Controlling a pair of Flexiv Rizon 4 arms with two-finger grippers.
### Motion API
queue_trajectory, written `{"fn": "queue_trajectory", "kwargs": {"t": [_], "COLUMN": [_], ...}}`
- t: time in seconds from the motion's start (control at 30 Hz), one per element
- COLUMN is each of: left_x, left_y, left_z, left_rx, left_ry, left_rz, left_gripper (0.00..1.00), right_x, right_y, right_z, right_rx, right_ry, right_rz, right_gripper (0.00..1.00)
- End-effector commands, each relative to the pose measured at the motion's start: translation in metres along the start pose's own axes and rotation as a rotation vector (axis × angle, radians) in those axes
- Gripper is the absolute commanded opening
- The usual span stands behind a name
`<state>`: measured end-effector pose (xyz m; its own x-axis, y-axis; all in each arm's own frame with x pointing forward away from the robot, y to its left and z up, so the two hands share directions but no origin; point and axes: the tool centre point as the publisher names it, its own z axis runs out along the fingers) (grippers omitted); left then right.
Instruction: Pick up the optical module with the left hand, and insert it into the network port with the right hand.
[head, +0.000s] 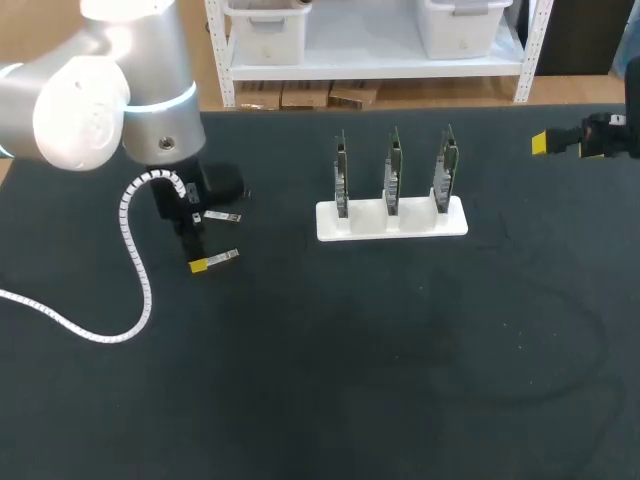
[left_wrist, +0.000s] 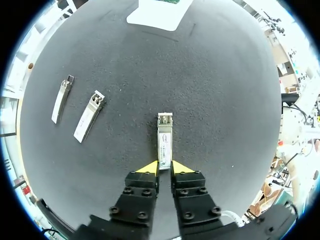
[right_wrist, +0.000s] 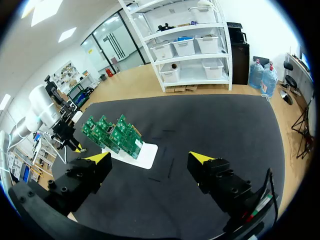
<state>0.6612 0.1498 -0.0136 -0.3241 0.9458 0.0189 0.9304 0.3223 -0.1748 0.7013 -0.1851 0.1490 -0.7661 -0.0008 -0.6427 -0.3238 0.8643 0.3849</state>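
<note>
A silver optical module lies flat on the black table, and its near end sits between the yellow tips of my left gripper. Both fingers press against its sides, so the gripper is shut on it. From the head view the same module sticks out to the right of the left gripper at the table's left. My right gripper hangs open and empty above the table's right side, also seen as a yellow tip. The network ports are on three upright green boards in a white stand.
Two more silver modules lie beside the held one; one of them shows in the head view. A white coiled cable trails from my left arm across the table. The boards stand to the left of the right gripper.
</note>
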Motion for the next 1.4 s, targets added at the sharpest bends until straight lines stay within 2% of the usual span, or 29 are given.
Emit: {"fn": "queue_trajectory", "kwargs": {"t": [0.03, 0.23, 0.43, 0.7, 0.9, 1.17, 1.4], "left_x": [0.0, -0.005, -0.013, -0.03, -0.043, -0.054, -0.056], "left_y": [0.001, -0.005, -0.011, -0.018, -0.022, -0.019, -0.015], "left_z": [0.001, -0.01, -0.029, -0.054, -0.075, -0.096, -0.11], "left_rx": [0.0, -0.043, -0.096, -0.138, -0.175, -0.206, -0.226], "left_ry": [-0.012, -0.153, -0.225, -0.394, -0.446, -0.573, -0.602], "left_rz": [0.01, 0.057, 0.086, 0.15, 0.194, 0.253, 0.28], "left_gripper": [0.0, 0.0, 0.0, 0.0, 0.0, 0.0, 0.0], "right_x": [0.0, 0.0, 0.0, 0.0, 0.0, 0.0, 0.0], "right_y": [0.001, 0.001, 0.001, 0.001, 0.001, 0.001, 0.001], "right_z": [-0.001, -0.001, -0.001, -0.001, -0.001, -0.001, -0.001], "right_rx": [0.006, 0.006, 0.006, 0.006, 0.006, 0.006, 0.006], "right_ry": [0.0, 0.0, 0.0, 0.0, 0.0, 0.0, 0.0], "right_rz": [0.001, 0.001, 0.001, 0.001, 0.001, 0.001, 0.001], "right_gripper": [1.0, 1.0, 1.0, 1.0, 1.0, 1.0, 1.0]}}
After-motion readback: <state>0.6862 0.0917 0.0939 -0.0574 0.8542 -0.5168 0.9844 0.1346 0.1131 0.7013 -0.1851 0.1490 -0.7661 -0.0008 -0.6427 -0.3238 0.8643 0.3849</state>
